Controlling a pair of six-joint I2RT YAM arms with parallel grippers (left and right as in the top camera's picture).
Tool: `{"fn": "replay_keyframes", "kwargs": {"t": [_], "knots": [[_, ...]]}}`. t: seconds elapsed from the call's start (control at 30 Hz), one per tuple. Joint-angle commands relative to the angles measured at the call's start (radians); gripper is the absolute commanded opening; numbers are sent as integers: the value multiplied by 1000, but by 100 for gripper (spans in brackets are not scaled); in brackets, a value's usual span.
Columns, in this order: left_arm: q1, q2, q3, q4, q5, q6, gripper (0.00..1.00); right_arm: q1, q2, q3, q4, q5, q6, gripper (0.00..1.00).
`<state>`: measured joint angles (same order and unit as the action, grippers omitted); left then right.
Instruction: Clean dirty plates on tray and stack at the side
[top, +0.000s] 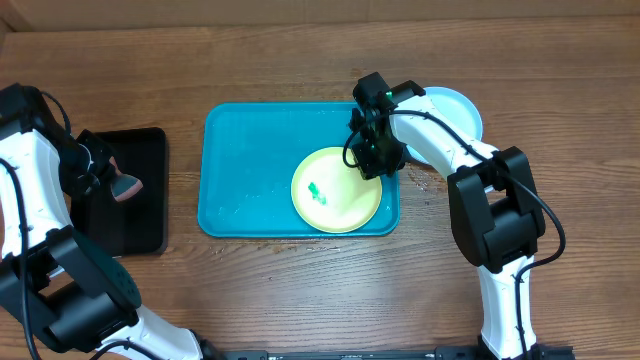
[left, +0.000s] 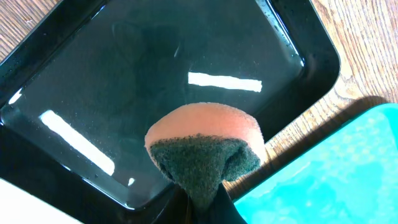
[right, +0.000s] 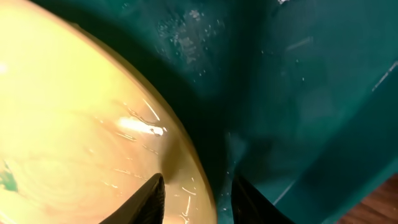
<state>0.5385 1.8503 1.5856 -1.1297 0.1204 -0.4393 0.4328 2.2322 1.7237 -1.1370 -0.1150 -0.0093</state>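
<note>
From above: the yellow-green plate (top: 335, 190) sits in the tray (top: 240, 150), right side, with a green smear (top: 317, 190).
Left wrist: the left gripper (left: 200, 208) squeezes a sponge (left: 205, 140), just left of the tray.
Right wrist: the right gripper (right: 196, 186) has its jaws apart over the plate's rim.
Next, I think: pinch the rim, then wipe.
</note>
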Motion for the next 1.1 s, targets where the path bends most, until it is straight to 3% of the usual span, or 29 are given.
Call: {"fn": "replay_keyframes", "kwargs": {"t": [0.0,0.33,0.53,0.67,1.07], "knots": [[-2,4,4,2,11,3,4,-2,3,-5,2,17,37,30],[-2,4,4,9,10,16,4,-2,3,-16,36,1,104,6],[-2,17,-11,73,-15,16,4,0,3,-16,145,-158,119,4],[-2,53,-34,129,-88,12,4,5,3,-16,168,-160,138,4],[0,246,-47,188,-99,5,4,5,3,-16,167,-160,141,4]]}}
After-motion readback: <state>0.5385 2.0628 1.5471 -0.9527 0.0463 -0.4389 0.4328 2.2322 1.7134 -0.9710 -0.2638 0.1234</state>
